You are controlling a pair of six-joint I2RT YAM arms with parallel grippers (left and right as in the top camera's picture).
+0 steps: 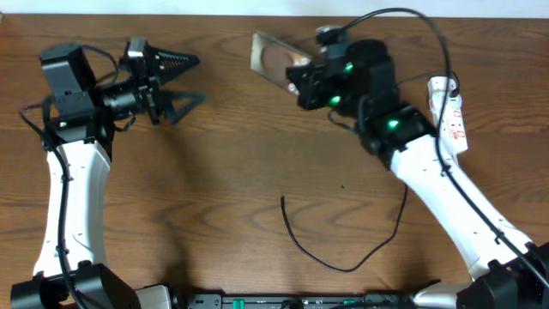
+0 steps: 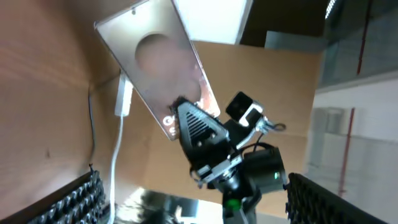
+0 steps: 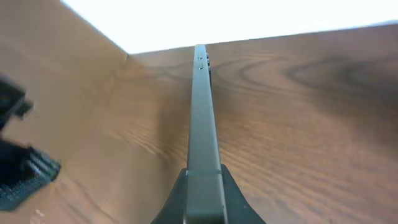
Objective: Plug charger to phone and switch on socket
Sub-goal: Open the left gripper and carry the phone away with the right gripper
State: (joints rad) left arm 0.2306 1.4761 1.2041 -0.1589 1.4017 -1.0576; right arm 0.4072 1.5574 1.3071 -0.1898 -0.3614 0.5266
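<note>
Little of the task is done as yet. The right fingers (image 1: 296,77) are clenched on the flat glossy bronze-brown phone (image 1: 273,58), holding it on edge above the far side of the wooden counter (image 1: 232,172). The long thin black charger cable (image 1: 343,269) lies loose on the counter, well apart from the phone but plugged into the power strip at one end. The left fingers (image 1: 196,79) are spread wide, grasping nothing. The small white power-strip socket (image 1: 448,112) sits untouched; I cannot tell its switch position.
</note>
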